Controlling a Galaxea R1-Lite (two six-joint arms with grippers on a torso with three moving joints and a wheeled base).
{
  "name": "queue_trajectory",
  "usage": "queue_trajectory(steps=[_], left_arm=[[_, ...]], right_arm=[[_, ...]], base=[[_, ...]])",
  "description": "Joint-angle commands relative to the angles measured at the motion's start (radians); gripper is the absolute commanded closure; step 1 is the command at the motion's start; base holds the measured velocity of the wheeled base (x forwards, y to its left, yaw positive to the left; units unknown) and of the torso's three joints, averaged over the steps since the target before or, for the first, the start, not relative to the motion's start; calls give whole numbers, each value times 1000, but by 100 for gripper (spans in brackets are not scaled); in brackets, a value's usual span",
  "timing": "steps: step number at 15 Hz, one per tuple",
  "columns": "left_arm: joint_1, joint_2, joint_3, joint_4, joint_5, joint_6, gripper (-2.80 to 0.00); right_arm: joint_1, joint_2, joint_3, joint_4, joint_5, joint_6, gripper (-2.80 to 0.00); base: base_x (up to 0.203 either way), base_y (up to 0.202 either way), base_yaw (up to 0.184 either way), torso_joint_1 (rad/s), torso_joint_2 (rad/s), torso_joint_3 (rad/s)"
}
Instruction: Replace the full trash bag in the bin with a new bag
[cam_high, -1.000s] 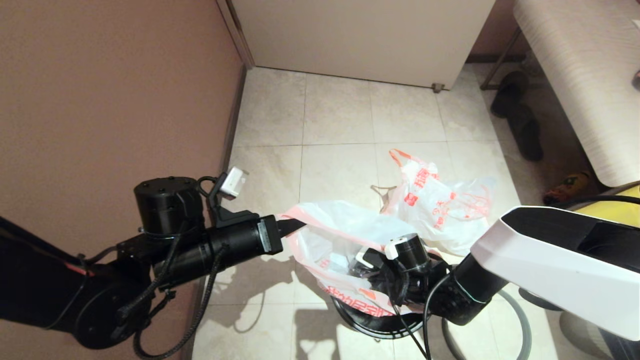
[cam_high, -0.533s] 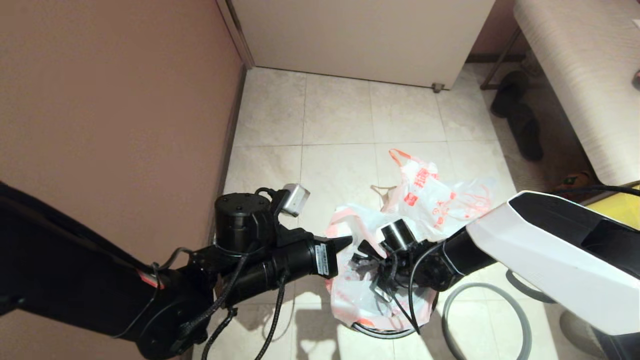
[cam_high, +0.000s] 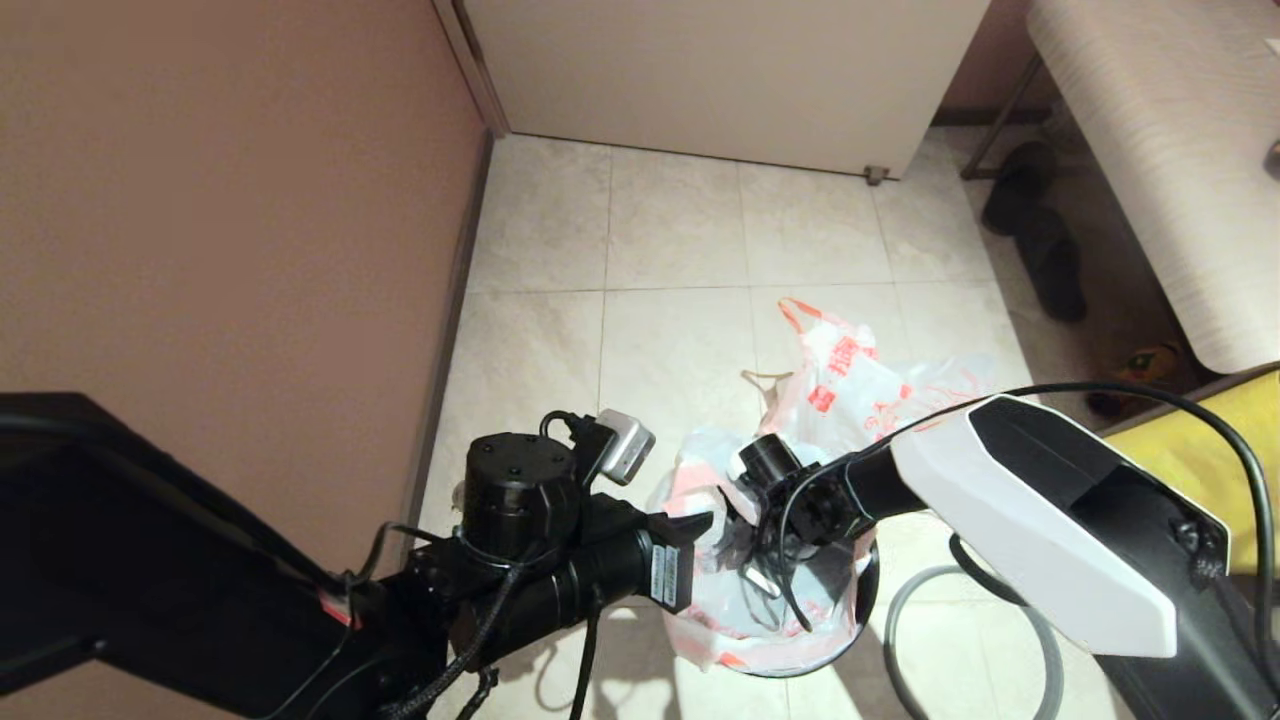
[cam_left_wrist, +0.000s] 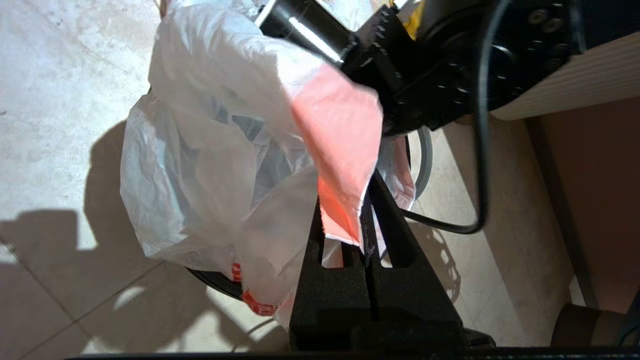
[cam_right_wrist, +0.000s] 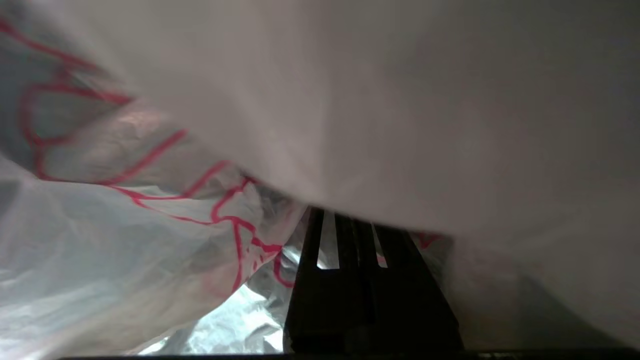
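The new bag (cam_high: 720, 620), thin white film with a pale-orange hem, hangs over and into the black bin (cam_high: 868, 590). My left gripper (cam_high: 703, 520) is at the bag's near-left edge, shut on the orange hem (cam_left_wrist: 340, 150); the left wrist view shows the bin's rim (cam_left_wrist: 215, 282) under the film. My right gripper (cam_high: 765, 570) reaches down inside the bag's mouth. In its wrist view the right gripper (cam_right_wrist: 356, 225) is shut, with red-printed film (cam_right_wrist: 150, 200) draped over the tips. The full trash bag (cam_high: 860, 385) lies on the tiles just beyond the bin.
The grey hoop (cam_high: 1040, 640) lies on the floor right of the bin. A brown wall (cam_high: 250, 250) runs along the left and a white door (cam_high: 720, 70) stands at the back. Dark slippers (cam_high: 1040, 240) and a pale bench (cam_high: 1150, 150) are at the right.
Both arms came together and sank toward the bin. The bag, first stretched wide between the grippers above the bin, now hangs bunched down into it.
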Motion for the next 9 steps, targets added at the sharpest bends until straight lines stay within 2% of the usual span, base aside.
queue_trajectory(steps=[1,5,9], left_arm=[[-11,36,1,-25,10,-2,0],[-18,120,7,-138,60,-8,0],[-12,171,8,-145,53,-35,0]], right_arm=[[-6,73,-60,22,-1,-1,0],[-24,140,-146,14,18,6,0],[-29,152,-144,-109,77,92,0]], base=[[0,0,0,0,0,0],[0,0,0,0,0,0],[0,0,0,0,0,0]])
